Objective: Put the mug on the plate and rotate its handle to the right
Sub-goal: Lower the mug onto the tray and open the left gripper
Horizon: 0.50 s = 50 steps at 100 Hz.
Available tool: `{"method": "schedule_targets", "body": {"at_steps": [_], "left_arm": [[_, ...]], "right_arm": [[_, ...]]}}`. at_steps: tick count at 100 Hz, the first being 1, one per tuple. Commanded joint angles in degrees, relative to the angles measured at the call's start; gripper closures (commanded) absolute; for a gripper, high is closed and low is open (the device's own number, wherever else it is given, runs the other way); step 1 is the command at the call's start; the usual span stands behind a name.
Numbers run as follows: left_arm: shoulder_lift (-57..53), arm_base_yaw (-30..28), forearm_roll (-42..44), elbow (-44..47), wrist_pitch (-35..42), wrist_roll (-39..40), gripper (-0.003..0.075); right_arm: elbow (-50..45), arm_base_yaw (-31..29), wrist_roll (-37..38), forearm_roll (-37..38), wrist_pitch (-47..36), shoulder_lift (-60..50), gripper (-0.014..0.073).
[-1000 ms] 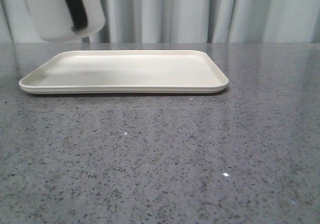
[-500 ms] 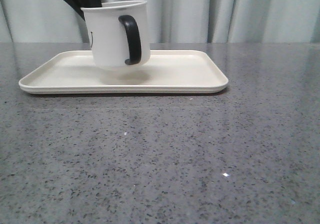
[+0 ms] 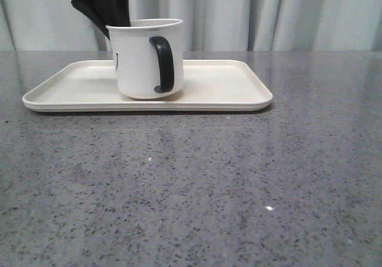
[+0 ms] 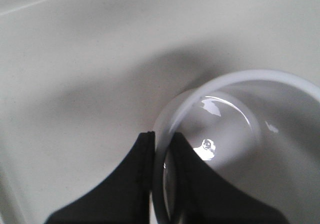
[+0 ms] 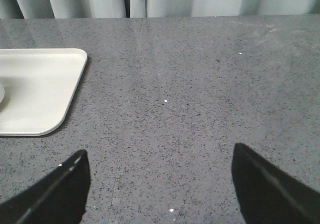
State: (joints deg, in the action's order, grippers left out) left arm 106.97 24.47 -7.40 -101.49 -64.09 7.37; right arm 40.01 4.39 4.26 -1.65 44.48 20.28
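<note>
The left claw (image 4: 161, 179) pinches the far-left rim of the mug (image 3: 146, 58), one finger inside and one outside. The mug stands upright on the plate (image 3: 227, 85), its handle (image 3: 163, 64) facing near and slightly right. Over the bare worktop (image 5: 200, 83), the right claw (image 5: 160, 184) is spread wide, holding nothing.

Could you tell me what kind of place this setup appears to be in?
Probably a staged test bench, not a real kitchen: a speckled grey stone-look table, a pale pleated curtain behind it, and only a plate with a mug.
</note>
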Motion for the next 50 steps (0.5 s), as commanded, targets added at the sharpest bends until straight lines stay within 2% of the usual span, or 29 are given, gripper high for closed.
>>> {"method": "schedule_targets", "body": {"at_steps": [1, 12, 19, 38, 50], "left_arm": [[-2.75, 0.43, -0.69, -2.06, 1.98, 0.6, 0.0739], [-2.75, 0.43, -0.69, -2.06, 1.98, 0.36, 0.0726], [-2.75, 0.43, -0.69, -2.06, 1.98, 0.23, 0.0678], [-2.75, 0.49, -0.69, -2.06, 1.98, 0.14, 0.0424], [-2.75, 0.49, -0.69, -2.06, 1.98, 0.14, 0.0333]], "right_arm": [[1.92, -0.02, -0.3, 0.11, -4.29, 0.98, 0.001], [1.92, -0.02, -0.3, 0.11, -4.29, 0.98, 0.001], [1.92, -0.02, -0.3, 0.11, -4.29, 0.98, 0.001], [1.92, -0.02, -0.3, 0.11, -4.24, 0.98, 0.001], [1.92, -0.02, -0.3, 0.11, -4.12, 0.98, 0.001]]}}
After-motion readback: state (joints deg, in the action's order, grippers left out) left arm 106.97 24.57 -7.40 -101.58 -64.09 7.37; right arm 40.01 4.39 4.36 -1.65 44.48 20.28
